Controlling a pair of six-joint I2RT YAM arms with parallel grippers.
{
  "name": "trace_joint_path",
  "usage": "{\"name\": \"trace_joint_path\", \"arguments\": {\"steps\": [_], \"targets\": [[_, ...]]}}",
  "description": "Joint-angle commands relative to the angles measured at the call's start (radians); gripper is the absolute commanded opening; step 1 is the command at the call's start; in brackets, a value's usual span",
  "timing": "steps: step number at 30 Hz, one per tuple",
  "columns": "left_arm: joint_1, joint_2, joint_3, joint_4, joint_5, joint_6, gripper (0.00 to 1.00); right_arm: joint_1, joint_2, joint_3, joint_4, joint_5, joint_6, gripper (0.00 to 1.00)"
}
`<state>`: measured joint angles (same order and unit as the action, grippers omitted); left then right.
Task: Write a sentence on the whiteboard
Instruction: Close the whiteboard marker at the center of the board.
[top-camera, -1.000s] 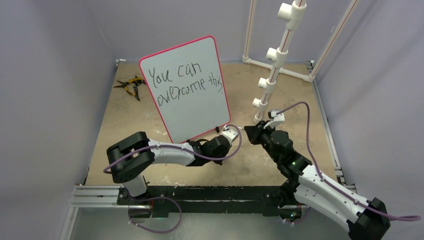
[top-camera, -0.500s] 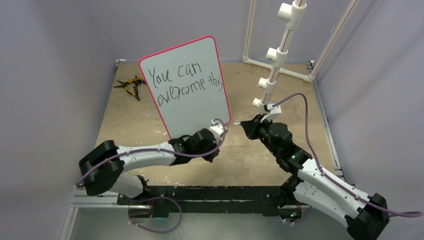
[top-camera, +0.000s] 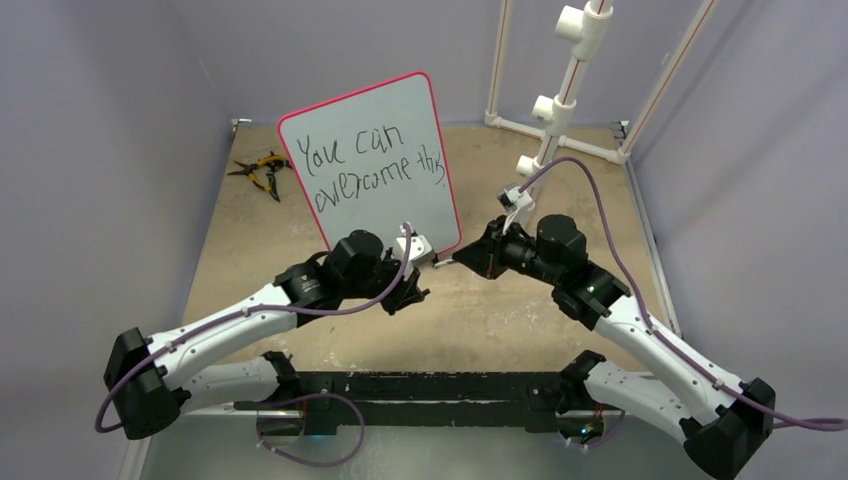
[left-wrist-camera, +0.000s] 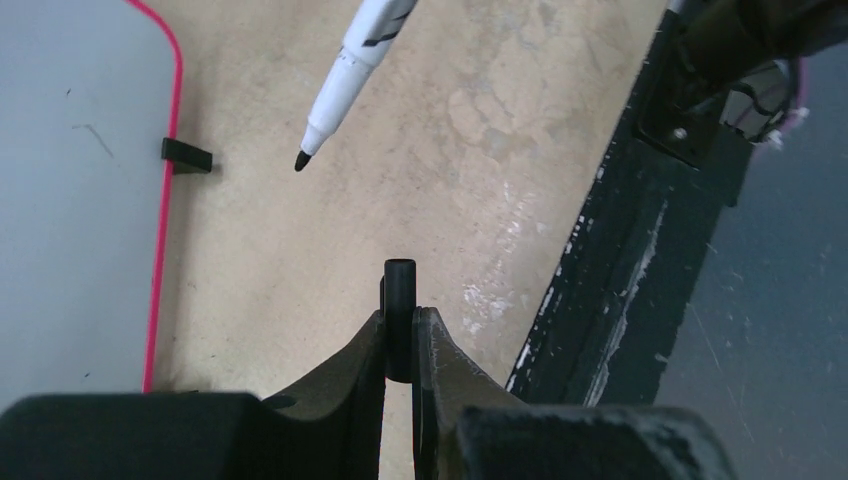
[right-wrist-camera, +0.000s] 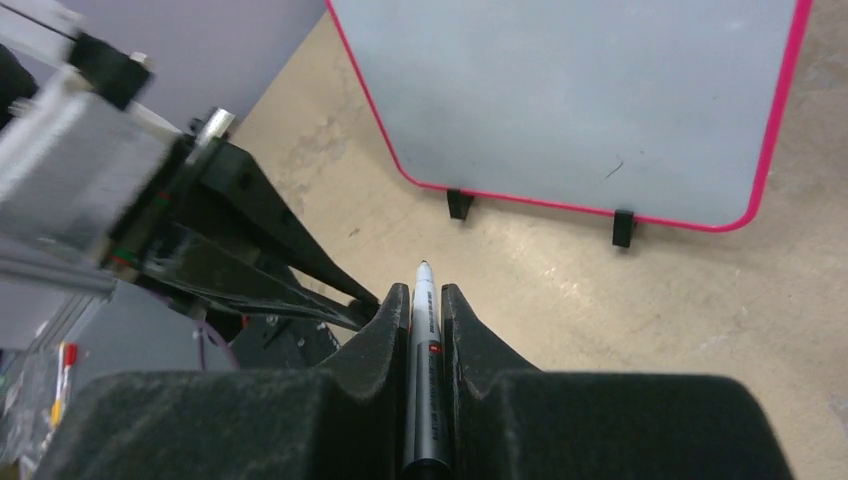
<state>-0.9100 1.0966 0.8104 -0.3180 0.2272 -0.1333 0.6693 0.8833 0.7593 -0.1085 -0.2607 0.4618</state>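
Note:
The whiteboard (top-camera: 385, 190) stands upright at the back middle, with a red-pink rim and black feet. The sentence (top-camera: 370, 165) on it reads "You can overcome this" in two black lines. My left gripper (top-camera: 418, 280) is by the board's lower right corner. In the left wrist view it (left-wrist-camera: 400, 315) is shut on a black marker cap (left-wrist-camera: 400, 300). My right gripper (top-camera: 462, 260) faces it from the right. In the right wrist view it (right-wrist-camera: 425, 290) is shut on a grey-white marker (right-wrist-camera: 424, 330). The marker's bare tip (left-wrist-camera: 301, 160) sits a short way from the cap.
Yellow-black pliers (top-camera: 262, 170) lie at the back left of the tan table. A white PVC pipe frame (top-camera: 560, 100) stands at the back right. A black rail (top-camera: 400, 385) runs along the near edge. Grey-purple walls close in the sides.
My left arm has stretched out and its gripper has moved left and up, beside the board's corner. My right gripper has swung left after it, still holding the marker.

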Motion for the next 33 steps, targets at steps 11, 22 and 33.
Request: {"name": "trace_joint_path", "arguments": {"steps": [11, 22, 33], "targets": [[-0.002, -0.188, -0.048, 0.003, 0.120, 0.129, 0.00, -0.250, 0.000, -0.061, 0.001, -0.615, -0.096, 0.00], [-0.001, -0.199, -0.042, 0.016, 0.170, 0.129, 0.00, -0.278, 0.014, -0.107, 0.160, -0.761, -0.014, 0.00], [0.000, -0.169, -0.035, 0.019, 0.214, 0.129, 0.00, -0.275, 0.025, -0.157, 0.330, -0.758, 0.085, 0.00]]}}
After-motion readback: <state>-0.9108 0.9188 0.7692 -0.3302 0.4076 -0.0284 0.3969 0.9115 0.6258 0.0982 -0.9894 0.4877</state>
